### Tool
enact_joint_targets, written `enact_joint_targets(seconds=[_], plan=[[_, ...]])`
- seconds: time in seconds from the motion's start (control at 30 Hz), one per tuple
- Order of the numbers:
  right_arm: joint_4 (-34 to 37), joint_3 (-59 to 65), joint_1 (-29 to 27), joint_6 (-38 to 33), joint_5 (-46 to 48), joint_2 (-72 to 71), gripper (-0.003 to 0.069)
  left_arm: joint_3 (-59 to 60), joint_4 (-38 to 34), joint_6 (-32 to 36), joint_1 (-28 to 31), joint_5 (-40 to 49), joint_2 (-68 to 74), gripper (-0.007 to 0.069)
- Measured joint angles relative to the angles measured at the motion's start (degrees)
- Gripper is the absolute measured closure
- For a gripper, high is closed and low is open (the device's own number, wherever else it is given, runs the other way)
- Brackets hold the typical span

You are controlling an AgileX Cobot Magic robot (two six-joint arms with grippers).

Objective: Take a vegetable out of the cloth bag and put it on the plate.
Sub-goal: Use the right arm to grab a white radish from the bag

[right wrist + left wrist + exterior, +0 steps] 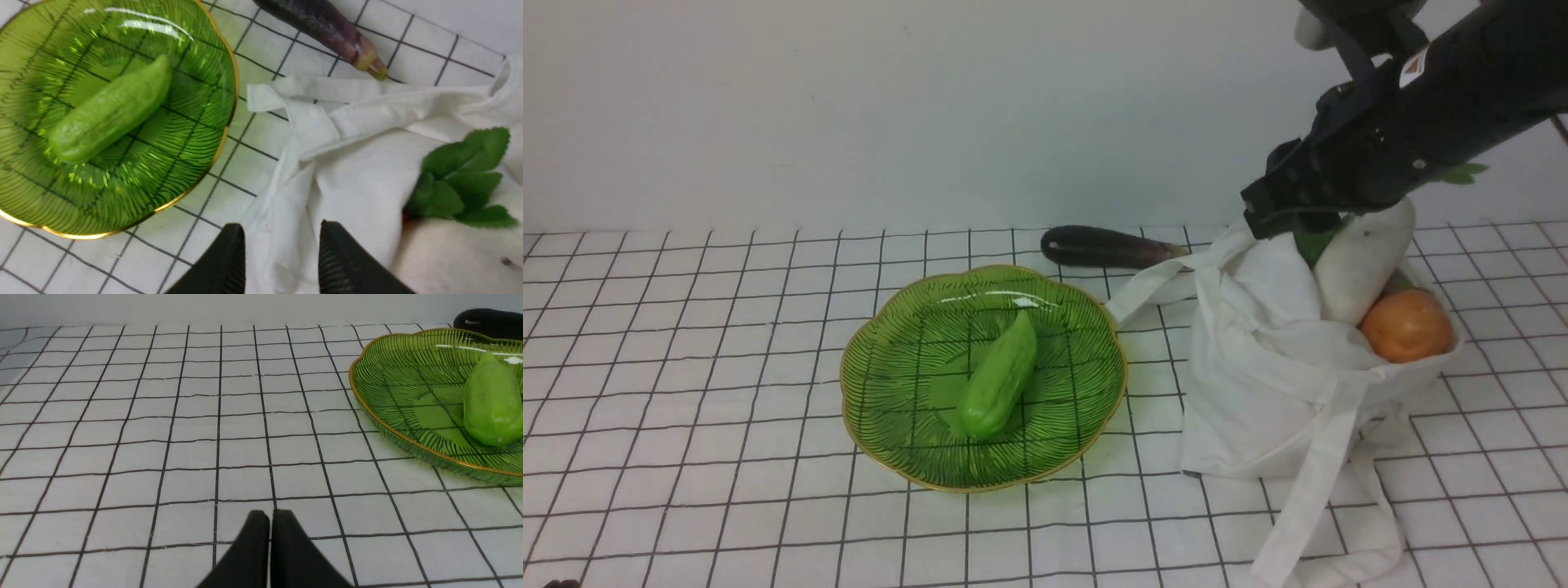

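Hovering right gripper [282, 228]: jaws standing apart, holding nothing.
White radish [1364, 253]: lying in cloth bag [1258, 392], plate's [866, 408] 3 o'clock.
Left gripper [269, 514]: closed, empty.

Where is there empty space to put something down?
Plenty of bare tablecloth left of the plate, and a strip in front of it. Inside the plate, room either side of the cucumber. Crowded between plate, eggplant and cloth bag.

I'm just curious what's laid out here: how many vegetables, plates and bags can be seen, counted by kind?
Vegetables or fruit in view: 4 (cucumber, eggplant, white radish, round orange one)
Green plate: 1
Cloth bag: 1
Total: 6; the bag may hide more.
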Motion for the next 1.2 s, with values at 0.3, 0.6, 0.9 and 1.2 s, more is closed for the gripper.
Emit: enact_joint_targets(seconds=[0.3,0.6,0.9,1.2], plan=[[-6.48,0.0,0.0,7.79,3.93,-1.77,0.0465,0.0,0.0,0.0,0.0,0.0,0.0,0.0632],[-10.87,0.0,0.0,11.49,4.49,-17.88,0.0664,0.0,0.0,0.0,0.0,0.0,0.0,0.0632],[-13.42,0.41,0.0,14.45,5.89,-34.89,0.0673,0.0,0.0,0.0,0.0,0.0,0.0,0.0632],[-18.33,13.32,0.0,20.36,-4.58,-50.01,0.0673,0.0,0.0,0.0,0.0,0.0,0.0,0.0632]])
